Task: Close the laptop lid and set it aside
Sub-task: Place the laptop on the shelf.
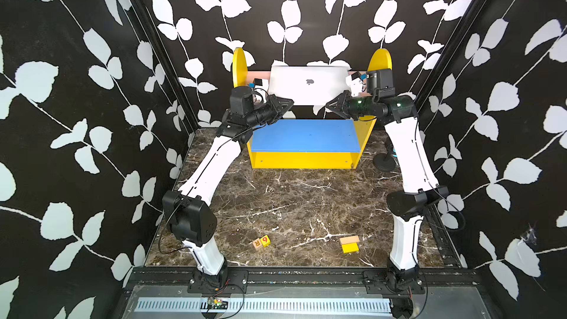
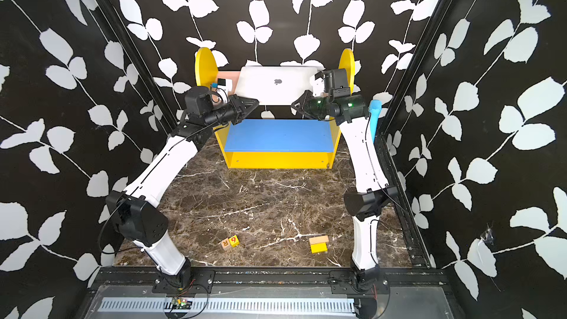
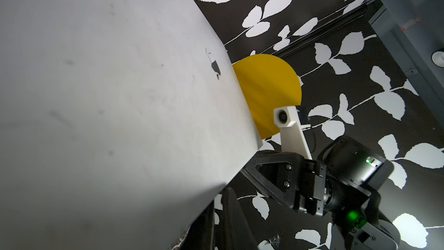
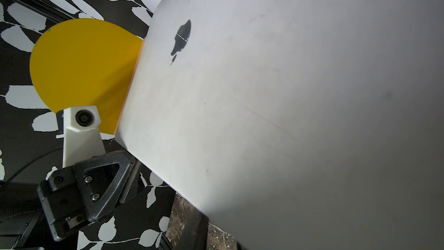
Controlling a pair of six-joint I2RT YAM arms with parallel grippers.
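A closed silver laptop (image 1: 308, 85) lay on a pink shelf between 2 robot grippers. Its lid (image 2: 270, 93) was shut and faced the camera, with the dark apple logo (image 1: 309, 81) showing.

The left gripper (image 1: 287, 102) was loosening on the laptop's lower corner on its own side. The right gripper (image 1: 333, 104) met the opposite lower corner and looked to be loosening too, though the silver panel hid most of its fingers in the right wrist view.

Directly below both grippers lay the blue shelf (image 1: 305, 135) of a yellow shelf unit (image 1: 302, 159), apart from the laptop's lower edge. Farther below, toward the arm bases, the marble-patterned bench (image 1: 291, 204) held 2 lettered cubes (image 1: 261, 241) and a yellow block (image 1: 349, 244).

With the lid down, the step in hand seemed to be letting go of the laptop on the shelf. Doing it well would probably mean:
- easing both grippers off gently, so the thin body neither twisted nor slipped from the shelf;
- letting go only once its underside rested steadily on the shelf.
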